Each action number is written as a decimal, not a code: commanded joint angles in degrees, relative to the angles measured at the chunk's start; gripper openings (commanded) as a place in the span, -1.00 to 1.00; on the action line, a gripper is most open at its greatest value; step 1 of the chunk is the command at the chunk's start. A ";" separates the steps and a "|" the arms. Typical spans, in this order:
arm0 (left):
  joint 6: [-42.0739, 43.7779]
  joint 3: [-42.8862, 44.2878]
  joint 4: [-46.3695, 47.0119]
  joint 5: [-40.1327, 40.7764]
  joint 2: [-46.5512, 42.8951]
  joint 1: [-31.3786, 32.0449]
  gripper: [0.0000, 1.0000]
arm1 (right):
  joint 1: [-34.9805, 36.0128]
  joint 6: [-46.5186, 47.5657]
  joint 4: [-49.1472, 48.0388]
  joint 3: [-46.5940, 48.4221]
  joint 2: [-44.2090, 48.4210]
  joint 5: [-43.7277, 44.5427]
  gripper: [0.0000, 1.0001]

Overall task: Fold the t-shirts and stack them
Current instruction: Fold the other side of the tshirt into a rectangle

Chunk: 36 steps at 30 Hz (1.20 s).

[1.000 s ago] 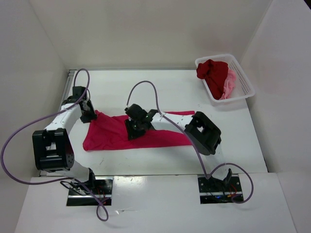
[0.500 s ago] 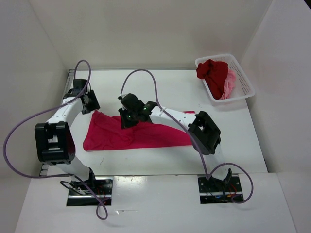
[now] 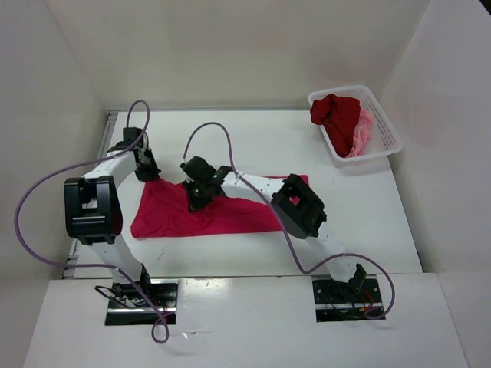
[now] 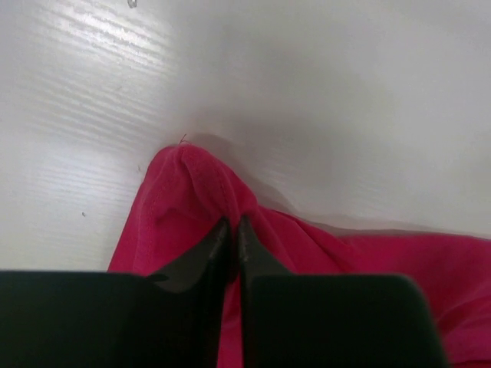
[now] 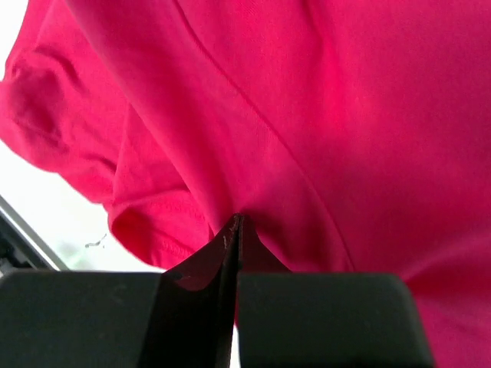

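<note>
Basket [image 3: 386,126] with dark red shirt [image 3: 337,113]; crimson shirt [image 3: 230,218] apart.

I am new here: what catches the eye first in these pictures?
A crimson-pink shirt lies spread on the table, the left gripper pinching its far-left corner and the right gripper a fold near its middle. In the far right corner, a white basket holds a dark red shirt and a light pink shirt.
</note>
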<state>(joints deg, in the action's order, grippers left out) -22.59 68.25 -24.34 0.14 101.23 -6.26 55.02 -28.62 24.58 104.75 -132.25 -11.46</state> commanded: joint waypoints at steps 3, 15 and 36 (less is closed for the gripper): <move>0.01 4.08 1.84 1.34 3.44 0.11 -0.85 | 1.92 0.93 1.09 5.47 -0.65 -0.84 -0.99; -1.05 9.10 1.84 4.96 7.31 0.11 -0.94 | 5.18 1.46 -0.23 -9.02 8.40 0.56 -0.97; -5.27 -10.58 -3.88 -11.64 -18.26 0.11 -0.38 | 1.32 2.52 -3.04 -1.02 6.82 3.66 -0.93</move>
<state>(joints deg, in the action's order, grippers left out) -26.00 63.05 -25.15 -5.72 84.93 -6.22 59.29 -26.26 24.29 106.43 -126.61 -8.21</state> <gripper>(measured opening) 0.314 0.038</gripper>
